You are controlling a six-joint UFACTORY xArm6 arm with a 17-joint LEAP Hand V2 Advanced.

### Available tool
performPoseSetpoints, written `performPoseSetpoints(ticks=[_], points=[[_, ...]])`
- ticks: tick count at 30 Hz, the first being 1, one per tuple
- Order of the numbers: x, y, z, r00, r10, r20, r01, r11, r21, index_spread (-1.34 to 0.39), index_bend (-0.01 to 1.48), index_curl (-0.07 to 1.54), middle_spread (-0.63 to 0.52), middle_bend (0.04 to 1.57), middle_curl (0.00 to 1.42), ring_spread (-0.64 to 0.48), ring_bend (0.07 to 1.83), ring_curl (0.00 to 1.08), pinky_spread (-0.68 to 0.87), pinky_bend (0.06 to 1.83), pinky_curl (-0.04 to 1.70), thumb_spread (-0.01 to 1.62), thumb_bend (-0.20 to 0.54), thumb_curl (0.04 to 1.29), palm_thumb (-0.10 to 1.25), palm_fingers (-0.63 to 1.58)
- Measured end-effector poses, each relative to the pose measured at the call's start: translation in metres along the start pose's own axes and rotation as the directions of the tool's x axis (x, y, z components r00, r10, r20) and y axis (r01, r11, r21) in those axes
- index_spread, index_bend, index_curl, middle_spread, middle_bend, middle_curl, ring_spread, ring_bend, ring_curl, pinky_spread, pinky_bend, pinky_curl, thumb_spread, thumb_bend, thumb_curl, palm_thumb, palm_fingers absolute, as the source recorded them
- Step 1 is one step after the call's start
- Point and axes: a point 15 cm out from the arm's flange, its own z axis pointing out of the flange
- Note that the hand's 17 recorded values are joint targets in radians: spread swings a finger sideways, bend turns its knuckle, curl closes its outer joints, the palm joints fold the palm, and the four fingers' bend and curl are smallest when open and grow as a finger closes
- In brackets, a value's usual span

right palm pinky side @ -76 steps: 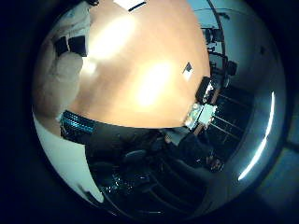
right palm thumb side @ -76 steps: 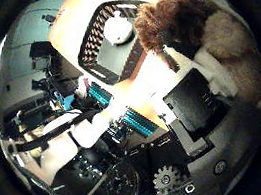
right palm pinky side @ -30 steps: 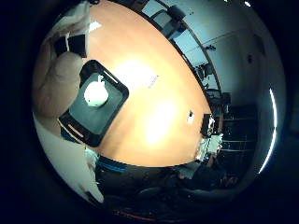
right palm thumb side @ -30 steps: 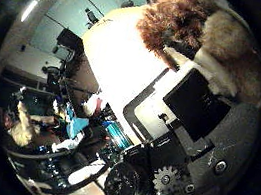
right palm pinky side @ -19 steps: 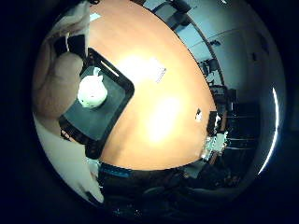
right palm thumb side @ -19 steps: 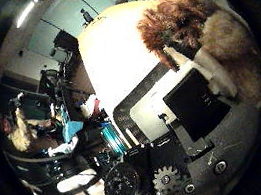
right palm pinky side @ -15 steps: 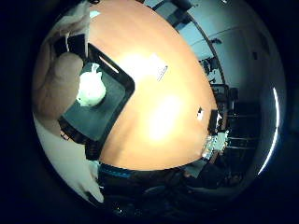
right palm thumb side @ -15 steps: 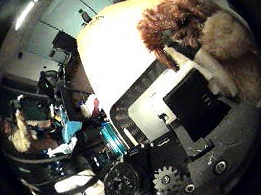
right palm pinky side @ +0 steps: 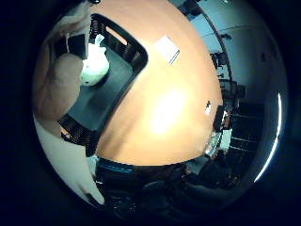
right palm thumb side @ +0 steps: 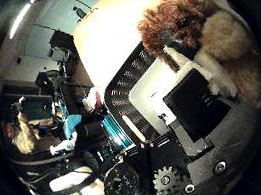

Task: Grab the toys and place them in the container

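- Plush toy point(right palm pinky side: 55, 92): a tan and reddish-brown furry toy that fills the edge of both palm views, so it lies against the palm and above the container. It is not yet inside the container.
- White toy point(right palm pinky side: 94, 70): a small pale figure that already rests on the container floor, close to one end wall.
- Container point(right palm pinky side: 136, 56): a black bin with slatted walls and a handle slot. It stands on the table and has much bare floor beside the white toy.
- Card point(right palm pinky side: 168, 49): a small white slip that lies flat on the table, near the container's handle end and apart from it.
- Table point(right palm pinky side: 164, 117): an orange-brown top that bears the container. No further toys show on the part in view.
- Hand point(right palm thumb side: 195, 106): white and black parts close to the lens. The fingers point(right palm thumb side: 185, 61) are curled into the fur and clasp the plush toy against the palm.
- Change: in the earliest picture the little finger side view showed only bare table beyond the plush toy. The container then entered that view and grew. The whole scene shifted together, so the hand and its cameras have travelled and the container has not moved. The grasp looks the same throughout.
- Meaning for the task: the carry seems nearly done. The next move probably calls for a short descent over the bare floor and an opening of the fingers.
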Motion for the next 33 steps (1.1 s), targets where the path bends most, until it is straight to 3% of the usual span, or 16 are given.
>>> performPoseSetpoints(ticks=[8,9,12,15,18,22,27,33], points=[[-0.011,0.022,0.020,1.000,-0.002,0.020,0.003,0.999,-0.036,-0.40,0.56,0.84,-0.25,1.01,0.82,-0.27,1.21,0.62,-0.41,1.00,0.82,1.11,-0.031,0.35,0.73,0.76],[-0.011,0.025,0.022,1.000,-0.003,0.019,0.004,0.999,-0.043,-0.41,0.49,0.81,-0.25,0.99,0.81,-0.28,1.18,0.61,-0.41,0.97,0.81,1.11,-0.030,0.34,0.71,0.62],[-0.013,0.029,0.022,1.000,-0.007,0.018,0.007,0.999,-0.041,-0.46,0.41,0.76,-0.27,0.98,0.78,-0.28,1.14,0.59,-0.40,0.86,0.77,1.09,-0.027,0.32,0.67,0.55],[-0.014,0.030,0.016,1.000,-0.010,0.011,0.010,1.000,-0.027,-0.47,0.40,0.70,-0.27,0.88,0.73,-0.25,0.99,0.54,-0.20,0.71,0.75,1.08,-0.029,0.31,0.64,0.25],[-0.015,0.032,0.014,1.000,-0.011,0.013,0.012,1.000,-0.029,-0.46,0.38,0.63,-0.19,0.60,0.61,-0.17,0.85,0.48,0.04,0.68,0.71,1.07,-0.029,0.30,0.61,0.06],[-0.017,0.032,0.014,1.000,-0.024,0.015,0.024,0.999,-0.033,-0.42,0.29,0.51,-0.04,0.38,0.47,-0.02,0.64,0.37,0.30,0.62,0.60,1.05,-0.025,0.30,0.58,0.01],[-0.017,0.032,0.014,0.999,-0.028,0.016,0.029,0.999,-0.033,-0.42,0.19,0.43,0.00,0.29,0.39,0.07,0.51,0.31,0.39,0.54,0.50,1.04,-0.026,0.30,0.56,0.07],[-0.017,0.035,0.009,0.999,-0.036,0.017,0.037,0.999,-0.040,-0.41,0.17,0.36,0.00,0.23,0.36,0.09,0.43,0.27,0.40,0.47,0.42,1.03,-0.025,0.30,0.56,0.14]])
